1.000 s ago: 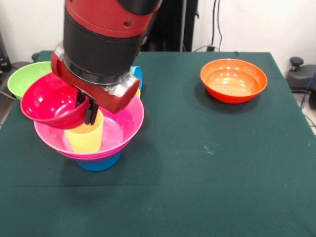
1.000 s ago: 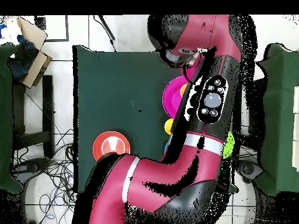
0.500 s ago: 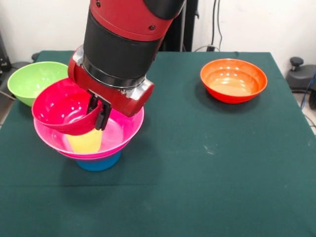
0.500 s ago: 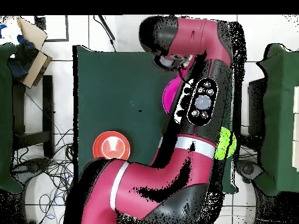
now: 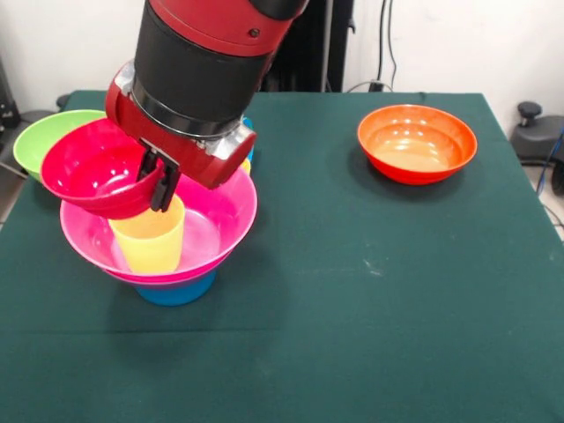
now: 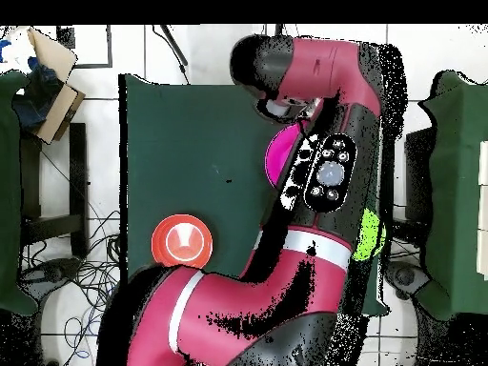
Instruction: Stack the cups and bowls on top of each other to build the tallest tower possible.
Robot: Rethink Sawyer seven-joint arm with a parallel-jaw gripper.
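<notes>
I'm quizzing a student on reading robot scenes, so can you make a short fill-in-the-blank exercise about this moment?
1. The gripper is shut on the rim of the ____ bowl.
2. The yellow cup stands inside the big ____ bowl.
3. Alone on the other side of the table sits the ____ bowl.
4. The pink bowl rests on a ____ piece.

Missing words: red; pink; orange; blue

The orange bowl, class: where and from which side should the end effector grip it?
The orange bowl sits upright, mouth up, alone on the green table. Probably best to come straight down and pinch its thin rim, one finger inside, one outside; the body looks too wide to span.
</notes>
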